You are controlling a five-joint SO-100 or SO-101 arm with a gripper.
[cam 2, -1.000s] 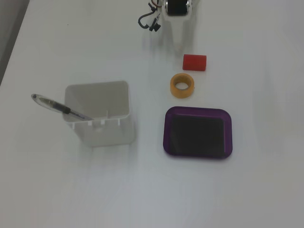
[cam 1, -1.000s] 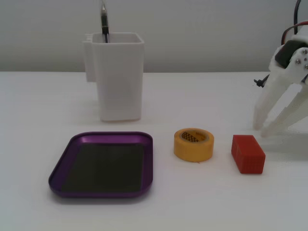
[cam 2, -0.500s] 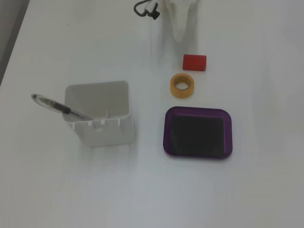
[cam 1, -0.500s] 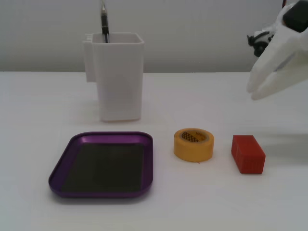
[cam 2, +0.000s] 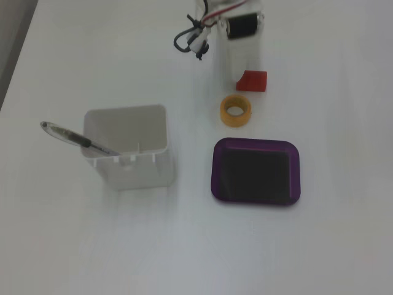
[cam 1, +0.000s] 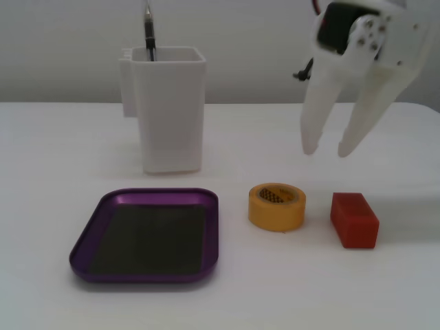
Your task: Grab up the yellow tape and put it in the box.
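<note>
The yellow tape (cam 1: 276, 205) lies flat on the desk (cam 1: 55, 151), between the empty purple box (cam 1: 146, 236) and a red block (cam 1: 353, 219), untouched, so by my reading the whole grab and drop remain. The fingers (cam 1: 315, 117) hang above and slightly behind it, spread a little and holding nothing, pointing down from the raised white arm (cam 1: 375, 31).

A: One fixed view sits low and close at the table's front, facing the shallow purple metallic tray (cam 1: 146, 235).

B: The other looks down from above, farther off. Both share the tray (cam 2: 255, 171) and the tall white plastic container (cam 1: 168, 108) (cam 2: 128, 147).
</note>
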